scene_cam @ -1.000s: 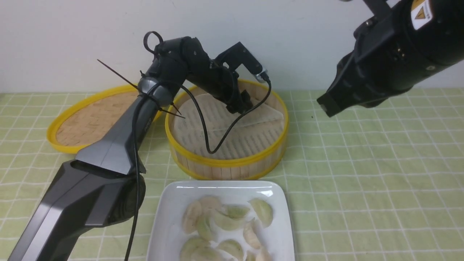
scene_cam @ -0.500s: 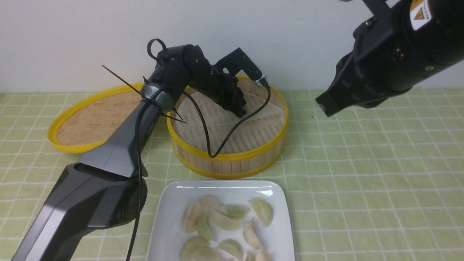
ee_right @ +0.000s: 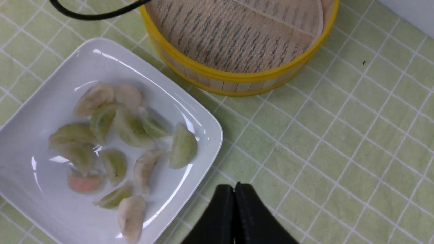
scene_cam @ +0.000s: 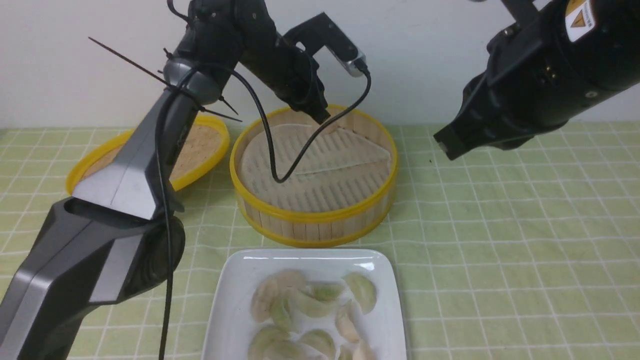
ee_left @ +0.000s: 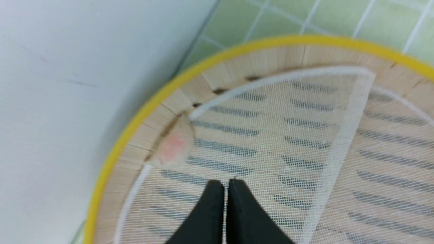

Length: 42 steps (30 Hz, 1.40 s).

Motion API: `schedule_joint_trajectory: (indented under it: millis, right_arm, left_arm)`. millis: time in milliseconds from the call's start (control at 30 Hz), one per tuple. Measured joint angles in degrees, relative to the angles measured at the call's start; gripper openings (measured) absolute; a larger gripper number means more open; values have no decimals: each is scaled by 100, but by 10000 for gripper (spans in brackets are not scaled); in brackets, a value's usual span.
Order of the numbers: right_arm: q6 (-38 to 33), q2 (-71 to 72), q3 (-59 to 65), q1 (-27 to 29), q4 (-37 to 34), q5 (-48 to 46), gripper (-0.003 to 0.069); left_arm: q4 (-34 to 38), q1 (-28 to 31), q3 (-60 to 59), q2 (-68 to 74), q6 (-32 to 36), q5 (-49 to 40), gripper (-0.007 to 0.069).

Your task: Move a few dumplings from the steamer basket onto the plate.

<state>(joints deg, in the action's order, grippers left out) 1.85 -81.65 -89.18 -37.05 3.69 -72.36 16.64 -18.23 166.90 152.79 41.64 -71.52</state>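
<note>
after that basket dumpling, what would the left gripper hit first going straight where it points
Probably the liner sheet on the steamer basket floor, though depth is unclear; the dumpling lies off the line of the left gripper.

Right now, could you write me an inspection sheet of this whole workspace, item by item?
Surface: green checked cloth, lying flat.
Job's things: steamer basket holds one pinkish dumpling against its wall, on a folded liner; roughly a dozen dumplings lie on the plate.
Clutter: woven lid beside the basket.
Grippers: left gripper shut, empty, above the basket; right gripper shut, empty, above the cloth beside the plate.
Cables: black cable loops over the basket.
Surroundings: white wall.
</note>
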Motion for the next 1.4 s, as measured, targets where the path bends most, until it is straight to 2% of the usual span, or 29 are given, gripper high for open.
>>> schedule_joint_trajectory:
  millis: [200, 500, 633, 833, 867, 933, 1033, 1300, 1400]
  right_arm:
    - [0, 0, 0, 0, -135, 0, -16]
    - [0, 0, 0, 0, -369, 0, -16]
    - [0, 0, 0, 0, -444, 0, -16]
    - [30, 0, 0, 0, -535, 0, -16]
    - [31, 0, 0, 0, -535, 0, -16]
    - [98, 0, 0, 0, -542, 0, -16]
    - [120, 0, 0, 0, -553, 0, -16]
    - [222, 0, 0, 0, -654, 0, -16]
    - [305, 0, 0, 0, -654, 0, -16]
  left_arm:
    - [-36, 0, 0, -216, -298, -31, -6]
    - [-36, 0, 0, 35, 158, 125, 2]
    - [-42, 0, -6, 402, 211, 709, 64]
    - [-35, 0, -6, 792, 370, 1402, 277]
    - [-35, 0, -6, 802, 367, 1402, 283]
    - [-35, 0, -6, 944, 404, 1582, 358]
    - [-35, 0, -6, 1121, 404, 1768, 416]
    - [2, 0, -6, 1275, 404, 2246, 428]
    - [76, 0, 0, 1338, 404, 2326, 398]
